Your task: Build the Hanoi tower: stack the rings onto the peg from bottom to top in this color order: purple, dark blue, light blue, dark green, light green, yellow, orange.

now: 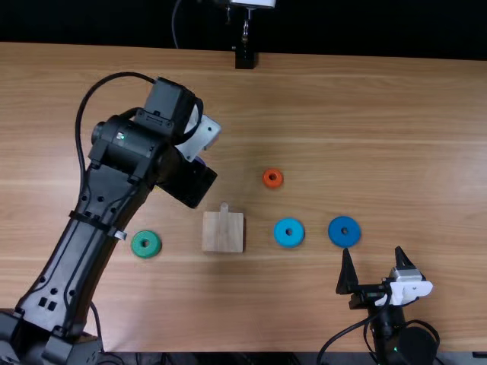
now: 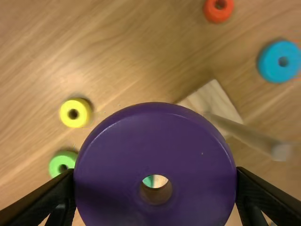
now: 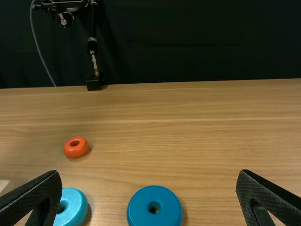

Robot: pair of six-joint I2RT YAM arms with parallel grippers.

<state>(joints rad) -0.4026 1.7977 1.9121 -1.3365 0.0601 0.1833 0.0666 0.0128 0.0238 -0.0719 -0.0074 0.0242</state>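
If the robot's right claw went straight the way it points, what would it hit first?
Probably the black cloth behind the table. The flat, round, dark blue ring lies just ahead of the open, black right gripper. The gripper points almost level, so it would pass over.

Wooden table point(image 1: 380, 129), upright peg point(image 1: 224, 224), rings in orange point(image 1: 272, 184), yellow point(image 2: 81, 117), light blue point(image 1: 294, 236), dark blue point(image 1: 351, 234), light green point(image 2: 62, 161), dark green point(image 1: 152, 246)

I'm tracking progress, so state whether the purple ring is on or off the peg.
Off: the purple ring is held in the left tool, and the peg stands bare.
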